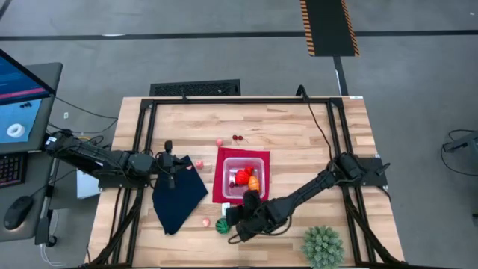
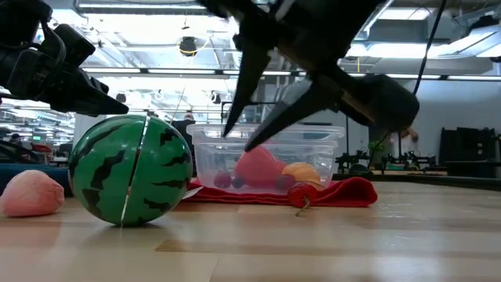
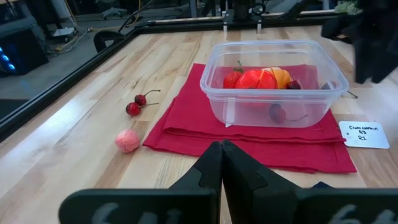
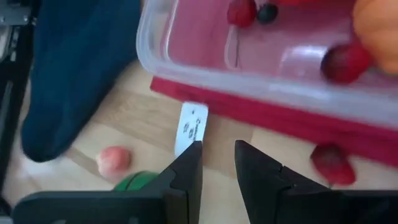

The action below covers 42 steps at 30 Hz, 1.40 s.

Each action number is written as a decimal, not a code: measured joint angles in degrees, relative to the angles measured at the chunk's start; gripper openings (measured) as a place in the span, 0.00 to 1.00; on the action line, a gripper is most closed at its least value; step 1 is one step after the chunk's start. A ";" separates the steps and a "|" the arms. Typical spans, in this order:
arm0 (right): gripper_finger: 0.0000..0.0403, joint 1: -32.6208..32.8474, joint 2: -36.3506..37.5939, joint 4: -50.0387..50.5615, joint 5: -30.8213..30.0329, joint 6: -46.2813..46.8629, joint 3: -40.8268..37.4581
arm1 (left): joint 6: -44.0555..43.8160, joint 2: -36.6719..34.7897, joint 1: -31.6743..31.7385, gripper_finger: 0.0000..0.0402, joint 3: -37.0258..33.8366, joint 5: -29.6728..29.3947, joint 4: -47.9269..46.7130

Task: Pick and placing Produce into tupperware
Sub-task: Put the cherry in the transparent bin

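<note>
The clear tupperware [image 1: 245,172] stands on a red mat [image 1: 221,188] and holds red, orange and dark red produce [image 3: 261,79]. Loose on the table lie a green striped ball [image 2: 129,168], a pink fruit [image 4: 114,160] beside it, a dark red piece [image 4: 333,163] at the mat's edge, two cherries [image 3: 137,104] and another pink fruit [image 3: 127,140]. My right gripper [image 4: 217,158] slants down just near of the tupperware, above a white label card [image 4: 191,127]. It is open by a narrow gap with nothing between the fingers. My left gripper [image 3: 221,162] waits shut above the navy cloth [image 1: 178,196].
A spiky green plant ball [image 1: 323,246] sits at the near right corner. The navy cloth covers the near left part of the table. The black frame rails [image 1: 142,127] run along the table's edges. Bare wood [image 1: 299,127] lies far of the tupperware.
</note>
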<state>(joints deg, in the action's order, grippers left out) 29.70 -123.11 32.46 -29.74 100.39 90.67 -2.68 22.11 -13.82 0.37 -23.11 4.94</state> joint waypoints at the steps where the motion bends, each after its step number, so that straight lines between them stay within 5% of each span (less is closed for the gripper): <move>1: 0.29 -0.33 0.00 0.50 -0.23 -0.42 -0.02 | 0.00 0.00 0.00 0.00 0.00 0.00 0.01; 11: 0.29 -2.10 0.00 -1.03 9.07 -1.12 0.00 | 0.00 0.00 0.00 0.00 0.00 0.00 0.01; 18: 0.29 -0.58 0.01 2.09 9.37 1.39 0.00 | -0.02 0.00 0.00 0.00 -0.01 0.00 0.01; 42: 0.29 1.40 0.05 12.98 11.21 29.47 -0.02 | -0.02 0.00 0.00 0.00 -0.01 0.00 0.00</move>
<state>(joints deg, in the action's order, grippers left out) 31.10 -123.06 45.44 -18.53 129.87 90.65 -2.70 22.11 -13.82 0.37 -23.11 4.95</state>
